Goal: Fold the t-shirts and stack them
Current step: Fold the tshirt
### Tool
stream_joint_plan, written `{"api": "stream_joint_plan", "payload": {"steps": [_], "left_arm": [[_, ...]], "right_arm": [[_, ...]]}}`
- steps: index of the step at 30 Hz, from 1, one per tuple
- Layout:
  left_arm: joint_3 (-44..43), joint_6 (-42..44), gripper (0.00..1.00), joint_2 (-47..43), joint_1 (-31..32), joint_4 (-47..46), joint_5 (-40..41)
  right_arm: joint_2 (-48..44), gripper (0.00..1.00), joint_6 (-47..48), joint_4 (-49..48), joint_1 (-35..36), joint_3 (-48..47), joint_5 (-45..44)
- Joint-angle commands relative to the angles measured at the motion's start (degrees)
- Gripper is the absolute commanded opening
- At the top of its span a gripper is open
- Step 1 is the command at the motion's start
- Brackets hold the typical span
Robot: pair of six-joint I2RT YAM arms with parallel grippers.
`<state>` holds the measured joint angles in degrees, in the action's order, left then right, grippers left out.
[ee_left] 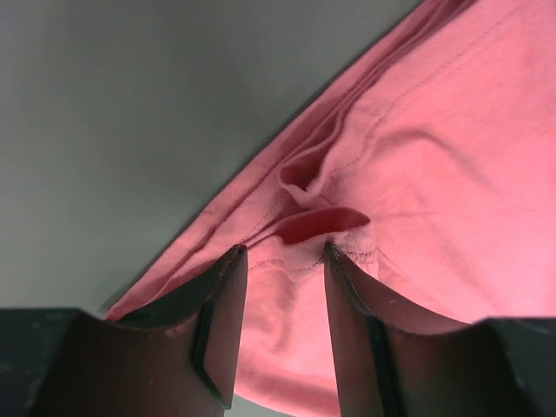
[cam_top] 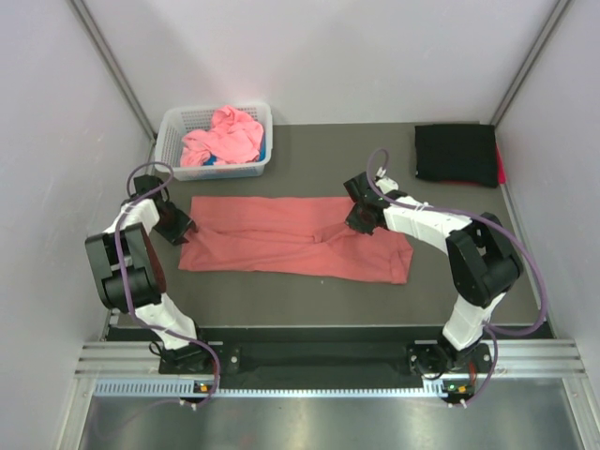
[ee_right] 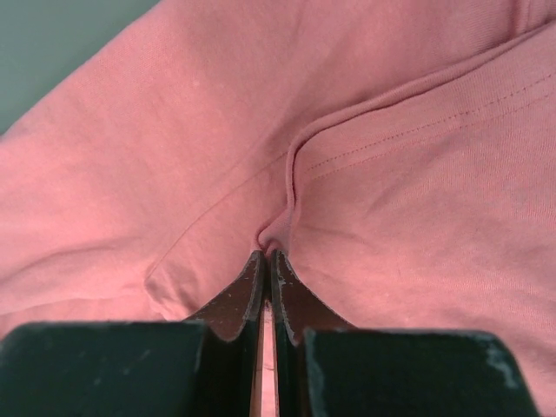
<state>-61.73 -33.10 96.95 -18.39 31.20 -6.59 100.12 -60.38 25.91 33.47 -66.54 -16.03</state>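
Salmon-red t-shirt spread flat mid table: light, limp cotton, likely to sag, best pinched at hems or folds. Right gripper clamped tight on a fabric pucker; left gripper part-open, straddling the edge fold, apparently unclamped

The black shirt at two o'clock covers a red thing (only its thin edge shows); what it is, I cannot tell.

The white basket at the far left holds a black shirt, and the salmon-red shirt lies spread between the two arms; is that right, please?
Not quite: in the top external view the white basket holds a pink shirt; the black shirt lies folded at the far right. The salmon-red shirt lies as you say.
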Motion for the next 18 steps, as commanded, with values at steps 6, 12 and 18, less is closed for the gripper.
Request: {"api": "stream_joint_plan", "payload": {"steps": [6,12,18], "left_arm": [[-0.2,-1.4,0.41,-0.3,0.0,-3.3,-3.3],[-0.1,-1.0,0.02,0.5,-0.1,-3.9,-4.4],[-0.8,-0.5,0.00,-3.3,0.0,1.2,3.4]], "right_arm": [[-2.8,0.00,1.7,-3.5,-0.3,-1.7,-0.6],[-3.3,0.00,2.1,-4.1,-0.4,-1.0,-0.3],[-4.2,0.00,4.3,-3.8,-0.3,-2.2,-3.5]]}}
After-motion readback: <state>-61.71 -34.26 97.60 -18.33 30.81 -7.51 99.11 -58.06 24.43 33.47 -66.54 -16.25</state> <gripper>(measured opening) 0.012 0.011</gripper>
